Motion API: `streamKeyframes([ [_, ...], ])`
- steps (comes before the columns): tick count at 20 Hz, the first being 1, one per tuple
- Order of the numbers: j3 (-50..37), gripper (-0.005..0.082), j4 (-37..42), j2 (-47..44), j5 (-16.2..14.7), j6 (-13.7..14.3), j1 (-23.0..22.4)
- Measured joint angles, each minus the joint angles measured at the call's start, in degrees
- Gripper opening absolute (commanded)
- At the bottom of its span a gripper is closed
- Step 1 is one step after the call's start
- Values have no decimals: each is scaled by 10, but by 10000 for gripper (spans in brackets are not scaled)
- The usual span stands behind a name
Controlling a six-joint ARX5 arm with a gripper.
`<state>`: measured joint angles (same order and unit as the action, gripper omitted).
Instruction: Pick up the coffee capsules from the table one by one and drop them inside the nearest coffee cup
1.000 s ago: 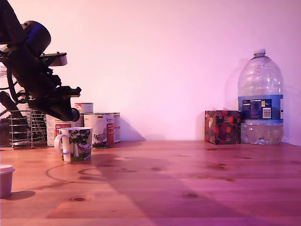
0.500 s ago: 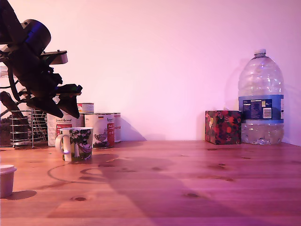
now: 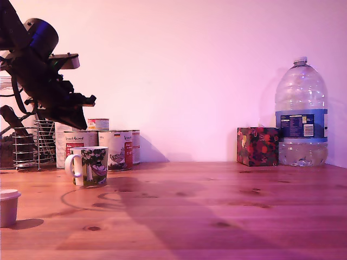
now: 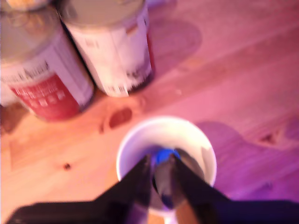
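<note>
Overhead, the gripper (image 4: 161,179) is held above the coffee cup (image 3: 90,166), its jaws narrowly parted with nothing gripped. A coffee capsule (image 4: 164,176) appears to be seen inside the cup, though blur makes this uncertain; the cup could be knocked if the arm is lowered off-centre

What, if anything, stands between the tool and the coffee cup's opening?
Nothing visible. The tool hangs above the coffee cup, whose mouth lies open below it in the wrist view. The tins stand beside the cup, off the path. The dark shape in the tool's gap is too blurred to name.
</note>
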<state>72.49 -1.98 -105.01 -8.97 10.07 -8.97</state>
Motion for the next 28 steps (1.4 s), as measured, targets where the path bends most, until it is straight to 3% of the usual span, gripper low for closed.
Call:
streamKeyframes([
  [5, -30, -2, 47, 41, 0, 0, 0],
  [11, -132, -2, 121, 120, -5, 0, 0],
  [15, -216, -1, 157, 191, -19, -17, 0],
  [23, -312, 4, 141, 309, -23, -38, 0],
  [28, -406, 4, 131, 376, -25, -68, -9],
])
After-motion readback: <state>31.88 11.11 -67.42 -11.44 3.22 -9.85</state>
